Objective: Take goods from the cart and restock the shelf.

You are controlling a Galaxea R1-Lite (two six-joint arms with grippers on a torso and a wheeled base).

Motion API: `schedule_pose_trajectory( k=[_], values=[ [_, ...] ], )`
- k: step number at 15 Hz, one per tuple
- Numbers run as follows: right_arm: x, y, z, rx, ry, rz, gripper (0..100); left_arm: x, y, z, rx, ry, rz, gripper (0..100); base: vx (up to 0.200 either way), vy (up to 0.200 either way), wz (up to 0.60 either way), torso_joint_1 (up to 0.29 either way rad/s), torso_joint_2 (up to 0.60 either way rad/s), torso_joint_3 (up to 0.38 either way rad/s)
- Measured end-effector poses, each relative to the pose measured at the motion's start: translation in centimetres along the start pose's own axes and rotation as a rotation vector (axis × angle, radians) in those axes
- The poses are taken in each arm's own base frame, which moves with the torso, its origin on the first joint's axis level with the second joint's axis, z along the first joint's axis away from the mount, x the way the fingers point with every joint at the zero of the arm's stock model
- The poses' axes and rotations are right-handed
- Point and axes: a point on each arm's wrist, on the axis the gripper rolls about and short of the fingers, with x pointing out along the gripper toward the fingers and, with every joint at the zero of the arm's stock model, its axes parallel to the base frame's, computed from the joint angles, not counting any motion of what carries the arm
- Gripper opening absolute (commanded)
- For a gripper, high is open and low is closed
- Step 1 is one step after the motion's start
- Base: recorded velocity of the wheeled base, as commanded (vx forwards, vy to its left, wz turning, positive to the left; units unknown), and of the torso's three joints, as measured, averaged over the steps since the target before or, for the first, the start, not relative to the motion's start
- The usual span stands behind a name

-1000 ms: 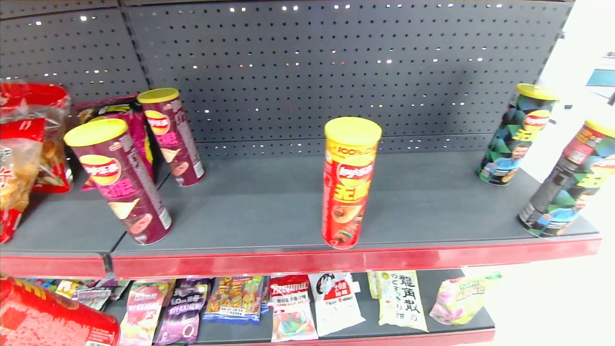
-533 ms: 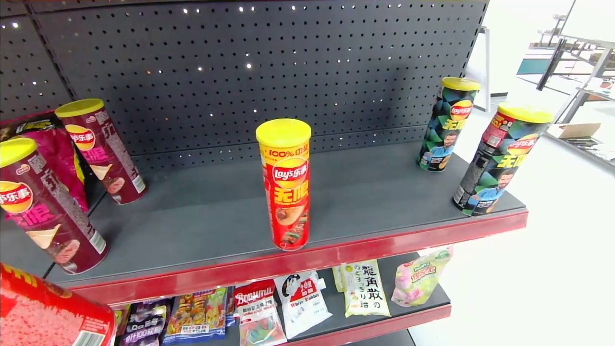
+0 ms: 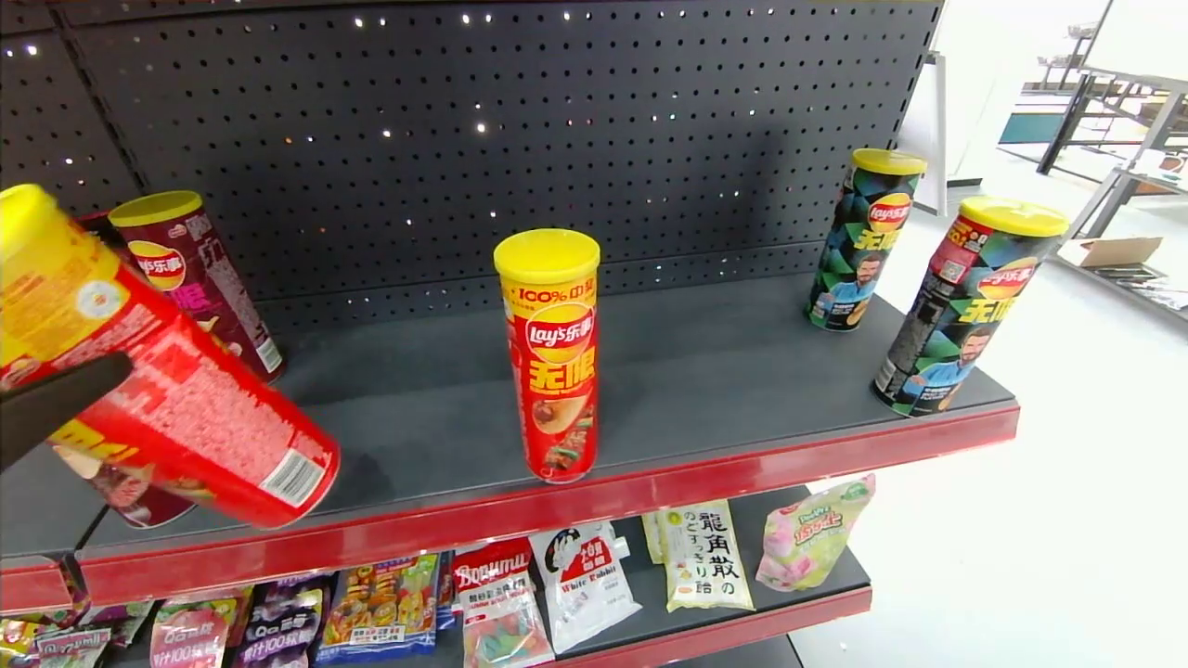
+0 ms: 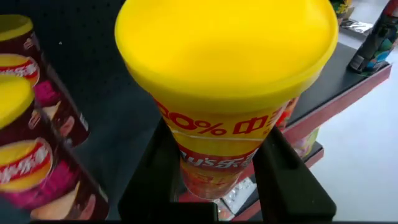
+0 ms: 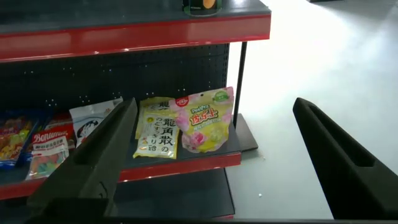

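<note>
A red chip can (image 3: 195,417) with a yellow lid hangs tilted over the left front of the grey shelf (image 3: 724,371). My left gripper (image 4: 217,183) is shut on this red can (image 4: 227,130), and one black finger (image 3: 56,399) crosses its side. Another red can (image 3: 552,357) stands upright at the shelf's middle front. Low by the lower shelf's end, my right gripper (image 5: 217,168) is open with nothing between its fingers.
Two maroon cans (image 3: 195,278) (image 3: 130,492) stand at the left, the nearer one partly hidden by the held can. Two dark patterned cans (image 3: 868,241) (image 3: 965,311) stand at the right end. Snack bags (image 3: 705,557) fill the lower shelf. Bare shelf lies on both sides of the middle can.
The head camera swung right early on. Since half a second ago, my left gripper has lifted the red can from the lower left corner up to the shelf's left front.
</note>
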Motion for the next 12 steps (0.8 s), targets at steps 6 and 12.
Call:
schedule_pose_trajectory(
  k=[6,12],
  values=[
    [0.0,0.0,0.0,0.000,0.000,0.000,100,9.2,2.1,2.3,-0.005,0.012,-0.054,0,0.000,0.000,0.00,0.000,0.00,0.000],
    [0.0,0.0,0.0,0.000,0.000,0.000,100,16.7,1.8,1.8,0.013,0.004,-0.150,0,0.000,0.000,0.00,0.000,0.00,0.000]
  ],
)
